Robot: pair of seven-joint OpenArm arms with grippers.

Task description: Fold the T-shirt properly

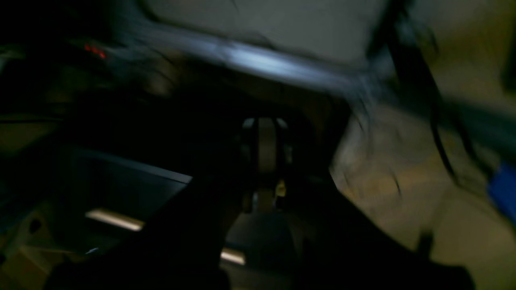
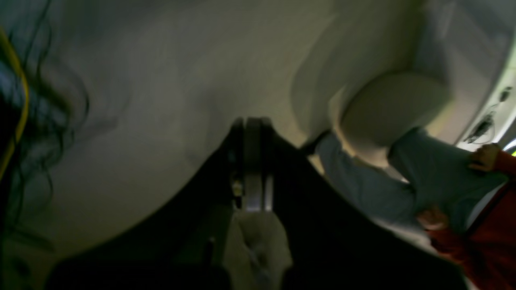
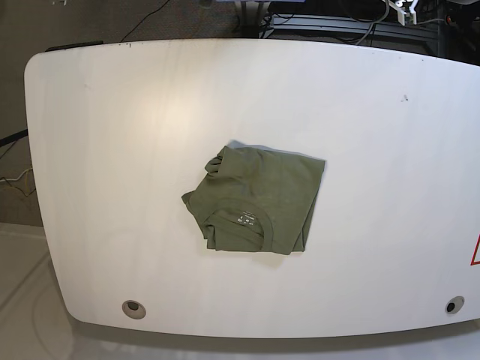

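Note:
The olive-green T-shirt [image 3: 259, 196] lies folded into a rough rectangle near the middle of the white table [image 3: 112, 112]. Its neckline faces the front edge and the pale label [image 3: 244, 219] shows. My left gripper shows at the top edge of the base view, near the right. In the blurred left wrist view, my left gripper [image 1: 266, 161] has its fingers pressed together with nothing between them, over dark surroundings. In the blurred right wrist view, my right gripper [image 2: 252, 161] is also shut and empty, in front of a pale surface. The shirt shows in neither wrist view.
The table has a round hole [image 3: 133, 307] at the front left and another [image 3: 450, 305] at the front right. Cables and equipment [image 3: 337, 22] lie behind the far edge. A person in red and grey [image 2: 463, 193] shows at the right of the right wrist view.

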